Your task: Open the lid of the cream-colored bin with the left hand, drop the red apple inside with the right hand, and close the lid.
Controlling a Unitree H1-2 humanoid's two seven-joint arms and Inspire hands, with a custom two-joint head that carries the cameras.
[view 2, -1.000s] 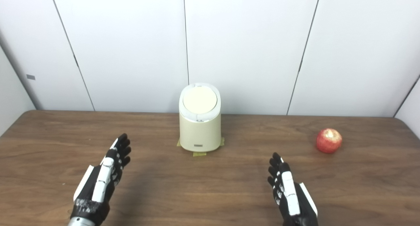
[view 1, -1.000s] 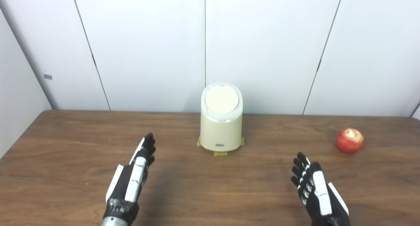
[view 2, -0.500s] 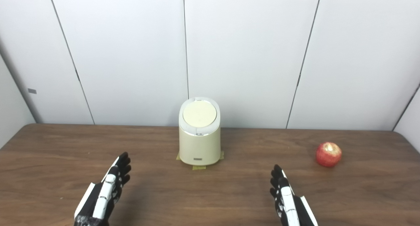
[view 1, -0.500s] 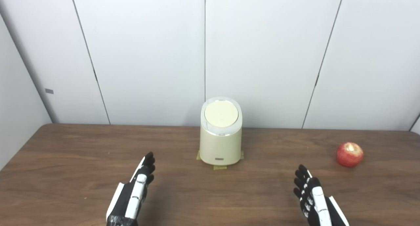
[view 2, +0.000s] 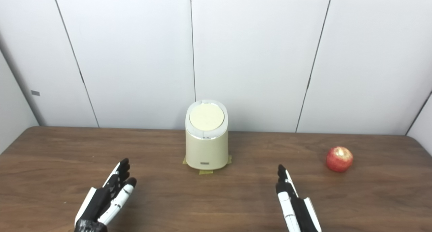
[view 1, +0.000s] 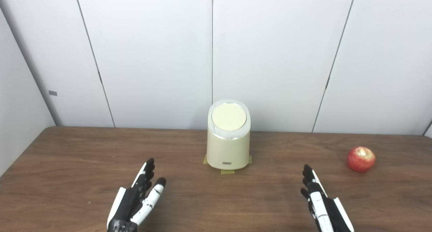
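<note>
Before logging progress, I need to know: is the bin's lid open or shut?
Shut. The lid lies flat inside the cream-colored bin's white rim, with no gap showing.

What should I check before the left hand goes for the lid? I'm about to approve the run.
1. Lid shut on the cream bin: ok.
2. Bin upright on the table, yellow tape at its base: ok.
3. Left hand open, holding nothing: ok.
4. Right hand open, holding nothing: ok.
5. Red apple on the table to the right of the bin, apart from both hands: ok.
6. How the lid opens: cannot tell.
</note>
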